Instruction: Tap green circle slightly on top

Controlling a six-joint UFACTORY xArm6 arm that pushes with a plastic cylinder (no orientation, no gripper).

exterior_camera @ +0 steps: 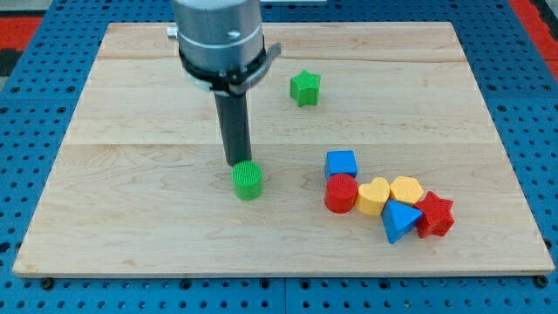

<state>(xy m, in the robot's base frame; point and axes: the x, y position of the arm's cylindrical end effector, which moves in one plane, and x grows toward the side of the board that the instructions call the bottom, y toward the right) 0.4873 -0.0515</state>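
Observation:
The green circle (248, 180) is a short green cylinder lying left of the board's middle. My tip (238, 163) is at the lower end of the dark rod, right at the circle's upper left edge and touching it or nearly so. The rod rises from there to the grey arm housing (219, 39) at the view's top.
A green star (305, 88) lies toward the view's upper right of the circle. A cluster sits at the right: blue cube (342, 163), red cylinder (341, 194), yellow heart (373, 196), yellow hexagon (406, 189), blue triangle (399, 221), red star (435, 215). The wooden board (131, 218) rests on a blue pegboard.

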